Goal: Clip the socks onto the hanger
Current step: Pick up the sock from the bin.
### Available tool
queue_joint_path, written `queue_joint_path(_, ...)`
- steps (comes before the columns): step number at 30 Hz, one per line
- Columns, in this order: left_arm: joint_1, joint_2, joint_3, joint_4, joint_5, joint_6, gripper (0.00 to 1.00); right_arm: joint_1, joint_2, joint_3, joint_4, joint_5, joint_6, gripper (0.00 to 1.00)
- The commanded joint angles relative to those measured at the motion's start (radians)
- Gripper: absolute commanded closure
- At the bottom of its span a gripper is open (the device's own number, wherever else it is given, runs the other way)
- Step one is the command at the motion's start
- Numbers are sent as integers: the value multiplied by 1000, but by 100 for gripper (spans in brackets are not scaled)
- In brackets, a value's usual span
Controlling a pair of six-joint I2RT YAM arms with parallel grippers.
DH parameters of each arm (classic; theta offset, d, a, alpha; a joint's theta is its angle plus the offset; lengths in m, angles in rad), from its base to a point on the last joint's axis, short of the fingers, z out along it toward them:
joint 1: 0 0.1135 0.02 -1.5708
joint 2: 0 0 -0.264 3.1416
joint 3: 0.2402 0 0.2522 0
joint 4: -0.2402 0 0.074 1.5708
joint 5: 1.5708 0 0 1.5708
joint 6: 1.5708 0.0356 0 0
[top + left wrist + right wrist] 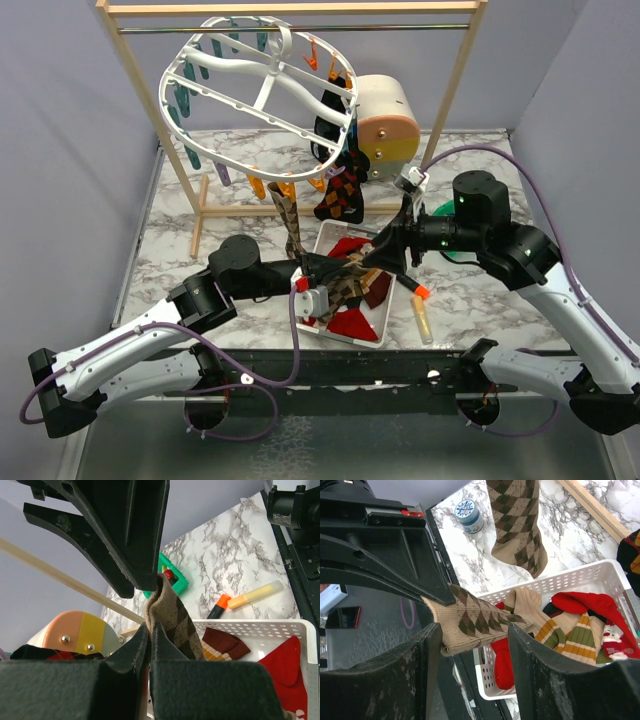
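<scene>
The white oval hanger hangs from the rack rod, with a dark argyle sock and a tan argyle sock clipped to it. The tan one also shows in the right wrist view. My left gripper is shut on a second tan argyle sock above the white basket. My right gripper is open, its fingers on either side of that sock near the cuff. Red and striped socks lie in the basket. Both grippers meet over the basket.
The wooden rack stands at the back. A round pastel wooden object sits behind the hanger. A green item lies under the right arm. An orange-capped marker and a yellow highlighter lie right of the basket. A small tin stands beyond the hanging sock.
</scene>
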Motion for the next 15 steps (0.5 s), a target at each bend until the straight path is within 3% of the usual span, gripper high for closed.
queue_joint_path(1, -2, 3, 15, 28, -16, 13, 100, -2, -37, -20, 5, -29, 9, 39)
queue_joint_path(10, -2, 7, 20, 29, -9, 12, 100, -1, -15, -25, -19, -7, 1, 39)
queue_joint_path(15, -2, 9, 26, 31, 0, 10, 100, -1, -7, -41, -1, 29, 11, 45)
